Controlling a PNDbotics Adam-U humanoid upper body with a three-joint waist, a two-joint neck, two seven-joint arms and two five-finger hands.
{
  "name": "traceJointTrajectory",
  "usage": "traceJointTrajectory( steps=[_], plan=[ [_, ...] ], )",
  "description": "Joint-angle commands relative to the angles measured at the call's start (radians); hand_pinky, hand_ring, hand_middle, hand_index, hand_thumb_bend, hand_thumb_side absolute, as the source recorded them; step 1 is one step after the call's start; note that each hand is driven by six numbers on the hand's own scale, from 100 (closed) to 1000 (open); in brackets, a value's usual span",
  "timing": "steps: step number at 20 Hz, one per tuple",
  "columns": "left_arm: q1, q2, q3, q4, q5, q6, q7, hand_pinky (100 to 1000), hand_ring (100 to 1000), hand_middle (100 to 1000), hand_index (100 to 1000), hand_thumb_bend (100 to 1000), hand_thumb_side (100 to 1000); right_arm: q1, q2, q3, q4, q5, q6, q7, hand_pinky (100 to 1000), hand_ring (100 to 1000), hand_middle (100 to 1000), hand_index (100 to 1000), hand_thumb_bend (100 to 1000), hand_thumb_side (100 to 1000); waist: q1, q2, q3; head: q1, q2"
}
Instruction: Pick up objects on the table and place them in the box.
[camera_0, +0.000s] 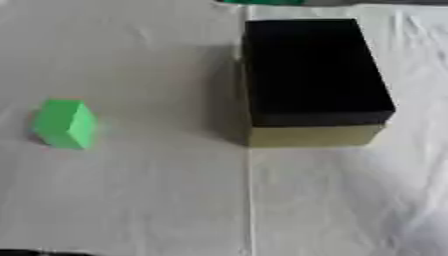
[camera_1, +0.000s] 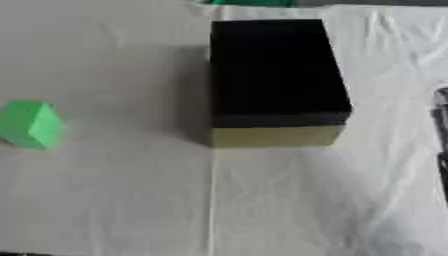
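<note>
**Green block sat alone on the left, no hand on it yet**

The green block (camera_0: 64, 123) lay on the white cloth (camera_0: 175, 200) at the robot's left, well apart from the box (camera_0: 311, 75), which stood right of centre. The block looked roughly cube-like and tilted, one corner toward the camera; no clear long axis could be made out. The box showed a black, dark interior or top and a yellowish near wall; whether anything already lay inside could not be told.

Neither hand was clearly in view. A dark sliver at the right edge of the right eye view (camera_1: 442, 135) may have been part of the right arm or hand, but its fingers could not be read. The left hand showed nowhere, so its finger state was unknown.

Judging by position, the block lay on the left arm's side, so the left hand seemed the nearer one for the pick, with a carry rightward to the box.

Surface: wrinkled cloth with a seam running toward the camera from the box's near left corner. A green strip (camera_0: 262, 2) showed at the far edge.
</note>
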Motion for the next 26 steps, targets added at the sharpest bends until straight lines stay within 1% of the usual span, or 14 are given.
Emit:
traceJointTrajectory(
  steps=[1,14,17,19,21,24,26],
  plan=[
    [-0.008,0.027,0.013,-0.016,-0.006,-0.001,-0.006,663,659,724,793,547,853,-0.003,-0.019,-0.014,-0.02,0.009,0.001,-0.007,862,795,815,814,100,1000,-0.001,-0.019,-0.001,-0.012,-0.008],
    [-0.004,0.054,0.013,-0.016,-0.017,0.008,-0.014,664,658,725,794,546,856,0.003,-0.017,-0.017,-0.02,0.013,0.0,-0.012,862,796,815,814,100,1000,-0.011,-0.019,0.004,-0.016,-0.013],
    [0.0,0.074,0.011,-0.016,-0.027,0.015,-0.017,665,657,726,795,549,859,0.003,-0.018,-0.017,-0.02,0.014,0.0,-0.012,862,796,815,814,100,1000,-0.01,-0.019,0.005,-0.018,-0.012],
    [0.013,0.107,0.01,-0.016,-0.042,0.032,-0.022,667,656,728,797,550,866,0.004,-0.022,-0.017,-0.02,0.015,0.0,-0.012,862,796,815,814,100,1000,-0.009,-0.019,0.006,-0.019,-0.01],
    [0.034,0.16,0.007,-0.016,-0.067,0.06,-0.034,670,656,731,802,550,876,0.007,-0.027,-0.017,-0.02,0.017,0.0,-0.013,862,796,815,814,100,1000,-0.007,-0.02,0.007,-0.022,-0.008],
    [0.072,0.267,0.005,-0.016,-0.12,0.112,-0.058,675,661,735,809,552,884,0.016,-0.037,-0.019,-0.02,0.022,0.001,-0.015,862,796,815,814,100,1000,-0.004,-0.021,0.012,-0.031,-0.003],
    [0.09,0.328,0.003,-0.016,-0.128,0.139,-0.071,678,663,738,813,557,892,0.022,-0.043,-0.02,-0.02,0.025,0.002,-0.017,862,796,815,814,100,1000,-0.002,-0.023,0.015,-0.038,-0.001]
  ],
)
